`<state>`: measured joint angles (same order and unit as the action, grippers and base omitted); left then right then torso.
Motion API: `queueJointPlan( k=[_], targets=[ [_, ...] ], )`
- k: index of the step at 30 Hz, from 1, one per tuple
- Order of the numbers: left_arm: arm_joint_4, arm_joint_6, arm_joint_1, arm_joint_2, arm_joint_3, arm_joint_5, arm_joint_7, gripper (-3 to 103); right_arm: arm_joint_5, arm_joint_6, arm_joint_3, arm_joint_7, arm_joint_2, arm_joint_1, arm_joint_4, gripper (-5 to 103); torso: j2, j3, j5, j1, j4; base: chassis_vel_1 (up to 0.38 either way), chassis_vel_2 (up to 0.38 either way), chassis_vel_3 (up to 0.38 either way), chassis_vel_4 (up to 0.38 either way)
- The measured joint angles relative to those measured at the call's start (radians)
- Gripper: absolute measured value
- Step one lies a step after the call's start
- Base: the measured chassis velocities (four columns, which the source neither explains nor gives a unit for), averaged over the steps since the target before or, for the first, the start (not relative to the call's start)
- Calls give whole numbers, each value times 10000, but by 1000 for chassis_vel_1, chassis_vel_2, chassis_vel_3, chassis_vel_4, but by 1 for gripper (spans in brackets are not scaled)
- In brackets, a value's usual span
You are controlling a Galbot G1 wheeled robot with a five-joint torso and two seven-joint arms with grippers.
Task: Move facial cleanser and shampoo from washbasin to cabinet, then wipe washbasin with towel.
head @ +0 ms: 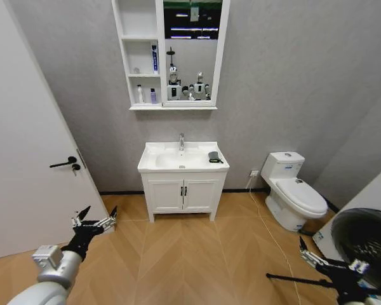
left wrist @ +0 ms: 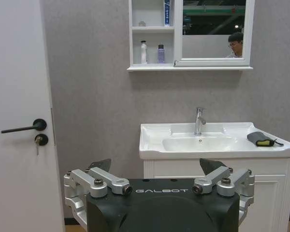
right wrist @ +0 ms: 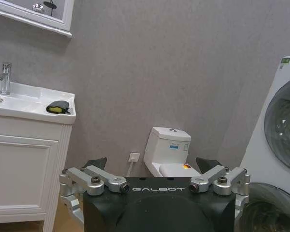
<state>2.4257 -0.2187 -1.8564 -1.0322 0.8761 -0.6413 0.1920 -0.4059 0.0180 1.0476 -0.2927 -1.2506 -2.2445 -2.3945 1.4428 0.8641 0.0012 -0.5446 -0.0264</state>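
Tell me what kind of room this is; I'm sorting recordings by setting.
A bathroom, most likely a mock-up or test one. A white washbasin with a chrome tap stands against the wall under a mirrored cabinet, a toilet sits beside it, and a front-loading washing machine stands near the toilet.

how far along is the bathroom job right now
The moving part looks done: bottles stand on the cabinet shelves, and the washbasin holds none. Nothing is in hand: the left gripper and right gripper are both open, low and well back from the basin. Wiping is left: the towel lies folded on the basin's right side.
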Motion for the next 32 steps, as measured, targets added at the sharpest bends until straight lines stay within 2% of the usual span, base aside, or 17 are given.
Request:
queueJointPlan(
  k=[1, 2, 4, 5, 6, 7, 8, 9, 10, 11, 14, 15, 32],
  targets=[
    [-2, 0, 0, 0, -1, -1, 2, 100, 2, 3, 4, -1, -1, -2, -4, 100, 4, -3, -37, 5, -2, 312, -320, -316, 358],
    [-1, 0, -3, 0, 0, 0, 3, 100, 0, 1, -1, 1, -1, -1, -2, 100, 6, -5, -7, 11, 2, 319, -320, -306, 265],
    [0, 0, -5, 0, 5, 1, 21, 100, 0, 0, -2, 1, -4, -2, -2, 100, 18, -14, -8, 18, -3, 163, -218, -306, 265],
    [3, 5, 4, 0, -5, -1, -5, 100, 3, 8, 14, -11, -3, -10, -5, 100, 7, -5, -24, 12, -26, 163, -218, -188, 208],
    [2, 0, -3, 2, 2, 0, 6, 100, -3, -2, -4, 2, -1, 0, 5, 100, -3, 4, 14, -3, -1, 106, -244, -41, 88],
    [2, 0, -3, 2, 2, 0, 6, 100, -3, -2, -4, 2, -1, 0, 5, 100, -3, 4, 14, -3, -1, 106, -244, -41, 88],
    [1, 1, -2, -3, -3, -2, -1, 100, 0, 3, 1, 0, -1, 0, 0, 100, 4, -5, -28, 7, 2, 65, -121, -41, 88],
    [0, 2, -5, -3, 4, 1, 21, 100, 1, 3, -1, 2, 0, 2, -4, 100, 8, -6, -15, 10, 14, 65, 149, -7, 142],
    [0, 2, -5, -3, 4, 1, 21, 100, 1, 3, -1, 2, 0, 2, -4, 100, 8, -6, -15, 10, 14, 65, 149, -7, 142],
    [0, 1, -3, -2, 0, -1, 16, 100, 0, 1, 0, 0, -2, 0, -2, 100, 7, -5, -18, 9, -3, 22, 149, -64, 60],
    [0, 2, 0, 2, 0, 0, 3, 100, 0, 1, 0, 0, -1, 0, 0, 100, -2, 2, -1, -3, -10, -21, 13, -43, -26],
    [0, 2, 1, 1, -1, 0, 4, 100, 0, 1, 0, 0, -1, 0, -1, 100, -2, 1, -14, -3, -6, -57, -4, 81, -77],
    [0, 1, 0, 1, 0, -1, 4, 100, 0, 1, 0, 0, -1, 0, -1, 100, 0, -1, -13, 1, -12, -7, 15, 18, -11]
  ],
)
